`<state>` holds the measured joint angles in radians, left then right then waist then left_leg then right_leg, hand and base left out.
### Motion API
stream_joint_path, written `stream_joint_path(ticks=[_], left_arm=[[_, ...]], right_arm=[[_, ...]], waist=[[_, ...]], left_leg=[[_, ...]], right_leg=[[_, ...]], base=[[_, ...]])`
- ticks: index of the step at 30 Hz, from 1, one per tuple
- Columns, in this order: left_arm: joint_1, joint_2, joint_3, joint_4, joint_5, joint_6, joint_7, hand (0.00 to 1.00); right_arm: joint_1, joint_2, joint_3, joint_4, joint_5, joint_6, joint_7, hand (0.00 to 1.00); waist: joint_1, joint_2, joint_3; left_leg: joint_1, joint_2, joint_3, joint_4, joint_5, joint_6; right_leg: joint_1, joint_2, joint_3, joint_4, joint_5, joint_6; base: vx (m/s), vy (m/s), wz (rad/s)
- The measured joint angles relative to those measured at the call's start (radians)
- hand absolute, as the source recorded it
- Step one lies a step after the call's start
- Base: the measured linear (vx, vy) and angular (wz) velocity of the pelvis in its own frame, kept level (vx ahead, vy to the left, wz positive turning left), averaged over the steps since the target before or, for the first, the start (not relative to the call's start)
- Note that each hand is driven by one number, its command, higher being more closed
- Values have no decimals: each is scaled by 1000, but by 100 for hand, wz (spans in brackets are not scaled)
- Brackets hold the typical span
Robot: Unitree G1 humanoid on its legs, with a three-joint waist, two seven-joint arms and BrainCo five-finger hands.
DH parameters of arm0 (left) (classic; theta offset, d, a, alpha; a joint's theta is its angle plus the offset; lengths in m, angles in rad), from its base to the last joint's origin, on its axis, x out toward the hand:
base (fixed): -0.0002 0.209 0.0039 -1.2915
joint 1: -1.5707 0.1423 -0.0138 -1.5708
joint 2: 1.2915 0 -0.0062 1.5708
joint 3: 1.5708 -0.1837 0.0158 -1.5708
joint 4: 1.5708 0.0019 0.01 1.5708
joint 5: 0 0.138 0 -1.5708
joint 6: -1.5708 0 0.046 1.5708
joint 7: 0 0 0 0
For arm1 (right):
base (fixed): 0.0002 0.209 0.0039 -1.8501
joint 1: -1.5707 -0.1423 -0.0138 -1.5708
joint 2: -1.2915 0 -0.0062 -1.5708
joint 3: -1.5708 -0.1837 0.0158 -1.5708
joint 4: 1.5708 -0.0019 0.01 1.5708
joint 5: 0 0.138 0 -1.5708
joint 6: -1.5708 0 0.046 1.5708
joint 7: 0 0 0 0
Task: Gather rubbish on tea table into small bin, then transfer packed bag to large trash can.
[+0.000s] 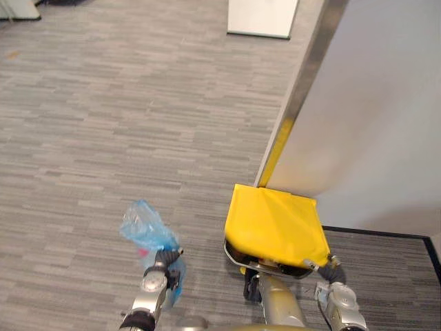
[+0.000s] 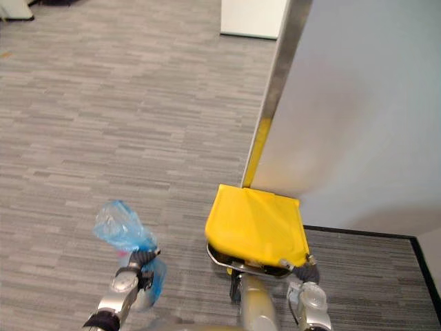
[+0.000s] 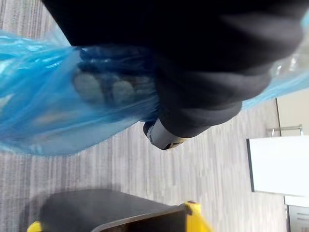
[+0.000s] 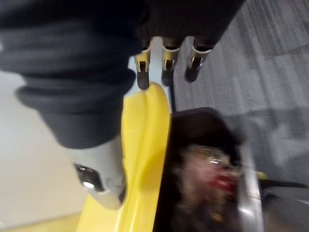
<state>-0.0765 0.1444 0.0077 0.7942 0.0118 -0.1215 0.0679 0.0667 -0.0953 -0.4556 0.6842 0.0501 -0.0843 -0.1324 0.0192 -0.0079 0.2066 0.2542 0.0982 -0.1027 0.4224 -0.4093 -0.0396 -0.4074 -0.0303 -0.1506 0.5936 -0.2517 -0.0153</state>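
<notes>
My left hand (image 1: 162, 273) is shut on the neck of a crumpled blue plastic bag (image 1: 143, 226), held above the carpet to the left of the large trash can. In the left wrist view its curled fingers (image 3: 104, 89) show through the blue film (image 3: 38, 116). The can's yellow lid (image 1: 275, 224) is tilted up over the dark opening (image 1: 238, 256). My right hand (image 1: 335, 276) is at the lid's front right corner, its fingers (image 4: 144, 72) spread wide. Rubbish shows blurred inside the can (image 4: 207, 169).
A pale grey partition (image 1: 372, 103) with a metal edge post (image 1: 310, 65) stands right behind the can. A white cabinet (image 1: 262, 17) sits at the far end. Grey carpet (image 1: 103, 103) spreads to the left and ahead.
</notes>
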Motion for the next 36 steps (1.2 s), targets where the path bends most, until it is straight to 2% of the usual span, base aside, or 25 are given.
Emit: stream_joint_path(ticks=[1, 4, 7, 9, 11, 14, 17, 18, 19, 20, 22, 25, 28, 29, 30, 31, 32, 33, 36], left_arm=[[-21, -11, 1, 0, 0, -1, -2, 100], [-44, -41, 37, 0, 0, -6, -2, 100], [-27, -45, 43, -16, 0, -15, -2, 100], [0, -45, 47, -17, 0, -16, -1, 100], [19, -47, 51, -18, 0, -16, 0, 100], [46, -58, 52, -18, 0, -15, 2, 100], [68, -60, 52, -18, 0, -14, 5, 100], [72, -60, 51, -18, 0, -14, 6, 100], [75, -60, 50, -18, 0, -13, 7, 100], [80, -57, 49, -18, 0, -13, 8, 100], [84, -56, 44, -18, -1, -13, 8, 100], [82, -56, 41, -18, -1, -14, 7, 100], [78, -57, 34, -16, -1, -14, 8, 100], [75, -64, 17, -17, 0, -17, 7, 100], [68, -60, 18, -22, -1, -19, 3, 100], [65, -74, 18, -20, -1, -16, 6, 100], [66, -86, -2, -27, -2, -15, 6, 100], [66, -90, -11, -38, -2, -16, 6, 100], [65, -96, -30, -77, -2, -20, 7, 100]], right_arm=[[-3, -3, -36, 8, 24, 14, 0, 0], [0, 11, -46, 59, 61, 24, 1, 0], [17, 47, -46, 87, 81, 28, -1, 0], [45, 66, -47, 86, 112, 26, -31, 0], [43, 69, -46, 85, 120, 25, -57, 0], [31, 72, -32, 80, 128, 22, -70, 0], [8, 74, 32, 77, 127, 21, -66, 0], [-5, 77, 61, 76, 124, 21, -60, 0], [-15, 78, 89, 76, 120, 21, -59, 0], [-29, 86, 124, 75, 112, 22, -57, 0], [-43, 94, 178, 74, 105, 22, -39, 0], [-68, 94, 274, 58, 104, 22, -16, 0], [-111, 91, 370, 29, 97, 21, 4, 0], [-142, 87, 400, 12, 96, 21, 4, 0], [-160, 91, 428, -10, 96, 21, 3, 0], [-172, 85, 441, -15, 96, 20, 4, 0], [-209, 71, 460, -30, 96, 20, 2, 0], [-232, 65, 480, -51, 94, 16, 2, 0], [-250, 38, 501, -101, 93, 5, 0, 0]], waist=[[-4, 8, 3], [-8, 8, 3], [-9, 13, -12], [-9, 21, -45], [-10, 28, -50], [-7, 42, -66], [-6, 47, -73], [-5, 52, -77], [-4, 61, -84], [-2, 59, -86], [-2, 59, -87], [-3, 64, -93], [-2, 63, -106], [6, 84, -104], [-7, 22, -117], [0, 26, -122], [4, 41, -124], [4, 35, -121], [4, 37, -120]], left_leg=[[-11, 8, -29, 2, 2, -2], [-5, 13, -26, 3, 2, -3], [-8, 24, -16, -2, 2, -3], [-54, 37, -18, -5, -12, 21], [-70, 42, -20, -24, -20, 36], [-80, 45, -20, -72, -21, 37], [-88, 45, -16, -99, -28, 49], [-92, 51, -18, -118, -45, 66], [-97, 63, -20, -133, -62, 65], [-103, 68, -19, -142, -68, 66], [-102, 77, -27, -148, -68, 66], [-101, 99, -37, -187, -66, 70], [-108, 118, -63, -214, -44, 97], [-131, 156, -63, -215, -34, 112], [-134, 112, -90, -225, -15, 12], [-131, 117, -102, -229, -4, -32], [-199, 115, -119, -126, -19, -82], [-266, 67, -137, 8, -25, -101], [-331, -15, -111, 113, -22, -94]], right_leg=[[0, 3, -15, -7, -4, -6], [12, 11, -14, -24, 1, -9], [25, 33, -6, -70, 25, 2], [-7, 63, 18, -103, 38, 17], [-25, 70, 18, -121, 50, 34], [-57, 77, 28, -130, 67, 58], [-85, 85, 40, -131, 84, 48], [-101, 91, 39, -132, 90, 54], [-111, 102, 37, -137, 94, 61], [-121, 105, 37, -138, 99, 66], [-123, 118, 37, -139, 111, 49], [-131, 137, 19, -151, 111, 48], [-144, 158, -7, -171, 105, 42], [-182, 161, -19, -78, 94, 36], [-206, 148, 136, 96, 6, -35], [-210, 156, 127, 89, 8, -71], [-197, 138, 82, 24, 25, -27], [-173, 114, 42, -53, 71, -7], [-118, 113, 0, -168, 137, -9]], base=[[211, -70, 17], [108, -34, -1], [-3, -16, -7], [-30, -50, 0], [-31, -76, 2], [-36, -82, -2], [-94, -111, -5], [-126, -117, -1], [-156, -142, -2], [-96, -99, -2], [-100, -145, 2], [-73, -183, 7], [-44, -224, 8], [-26, -252, 42], [-16, -259, 46], [-4, -145, 50], [-45, -106, 24], [-67, -65, 22], [-96, -40, 31]])
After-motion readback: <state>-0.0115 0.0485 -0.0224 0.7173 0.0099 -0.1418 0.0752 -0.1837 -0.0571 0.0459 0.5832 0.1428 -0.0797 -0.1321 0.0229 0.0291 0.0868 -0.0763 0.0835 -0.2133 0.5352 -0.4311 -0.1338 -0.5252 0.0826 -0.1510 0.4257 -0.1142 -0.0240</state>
